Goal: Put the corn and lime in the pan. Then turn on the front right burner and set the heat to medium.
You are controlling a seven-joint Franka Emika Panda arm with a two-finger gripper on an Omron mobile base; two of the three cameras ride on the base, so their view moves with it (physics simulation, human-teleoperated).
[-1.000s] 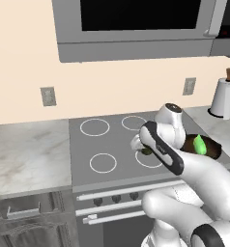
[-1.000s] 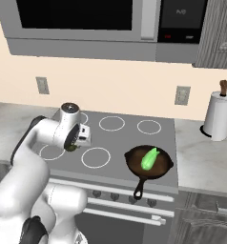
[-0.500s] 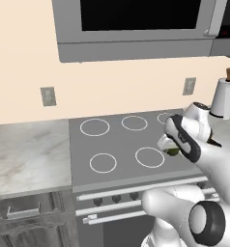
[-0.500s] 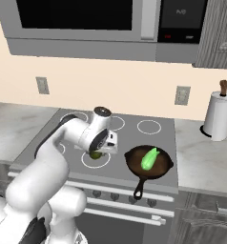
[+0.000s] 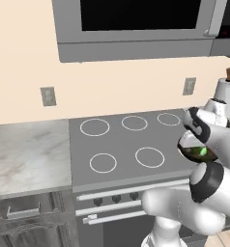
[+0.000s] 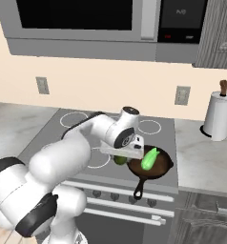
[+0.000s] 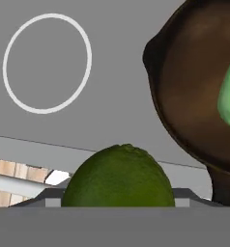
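Dark olive-green, the lime [image 7: 118, 176] sits between the fingers of the gripper [image 6: 120, 159] of a white robot arm [image 6: 82, 143], carried above the grey stovetop [image 6: 87, 136] in this kitchen scene. In the right base view the lime [image 6: 119, 160] peeks out under the hand, just beside the pan [image 6: 158, 169] at about its 9 o'clock, outside the rim. The jaws are closed about halfway around the fruit, which fills the gap between them in the hand view.

The corn [image 6: 149, 158], bright light green and tapered, lies inside the dark skillet, pointing from roughly 7 o'clock toward 1 o'clock across the brownish-black base. The pan's long black handle [image 6: 141, 188] runs toward 7 o'clock, out over the front edge of the stove. In the hand view the pan [image 7: 194, 91] spreads across the right side with the corn [image 7: 229, 96] at 3 o'clock, while a white burner ring [image 7: 47, 62] lies at 10 o'clock.

From the left base view the gripper [image 5: 196, 152] hangs at the right edge of the cooktop, a glimpse of green beneath it. A row of dark knobs [image 5: 116, 198] lines the stove front. A paper towel roll [image 6: 218, 116] stands on the marble counter [image 6: 206, 159] at 3 o'clock of the stove.
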